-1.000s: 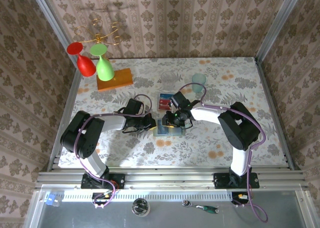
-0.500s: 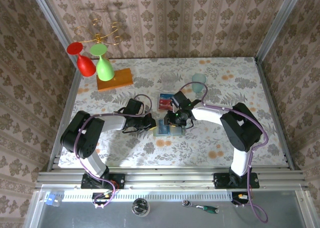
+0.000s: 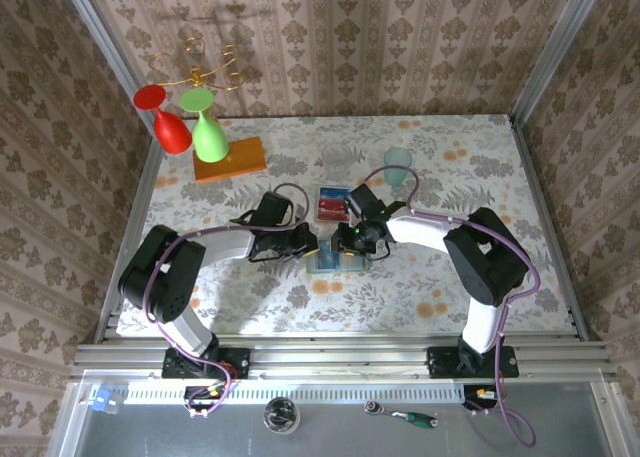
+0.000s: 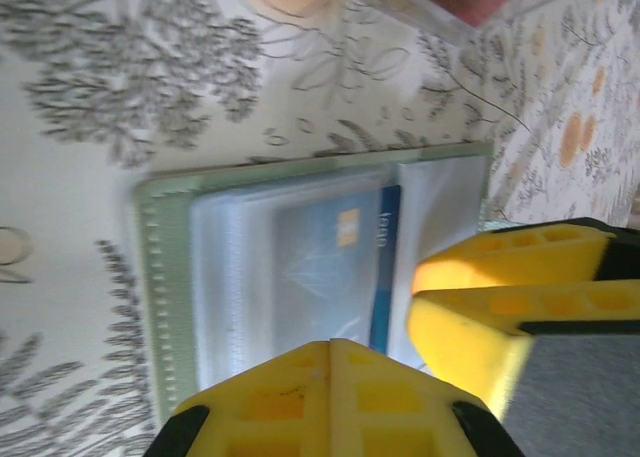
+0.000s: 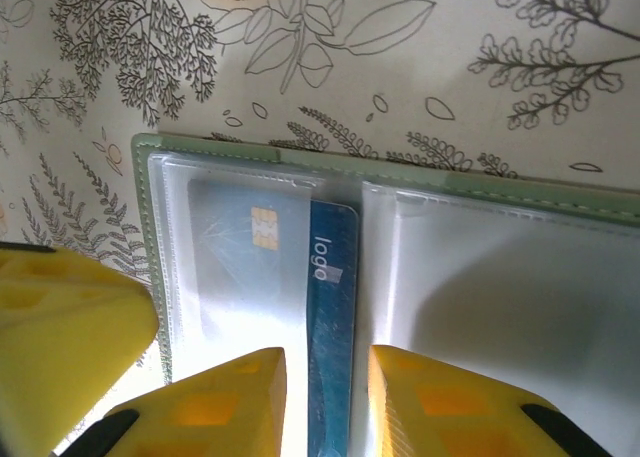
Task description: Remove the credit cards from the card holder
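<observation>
The holder [image 3: 336, 262] lies open on the table [image 3: 460, 167] between both grippers, a blue card [image 5: 331, 307] part-way out of its sleeve. The right gripper's [image 5: 325, 357] fingers stand narrowly apart over the card's end. The left gripper [image 3: 306, 245] sits at the holder's edge; its fingers are nearly closed. Red cards [image 3: 331, 205] lie just beyond.

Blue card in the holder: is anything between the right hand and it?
Nothing lies over the blue card's bare edge, which the right hand straddles. The card holder's clear sleeve covers the rest of it.
</observation>
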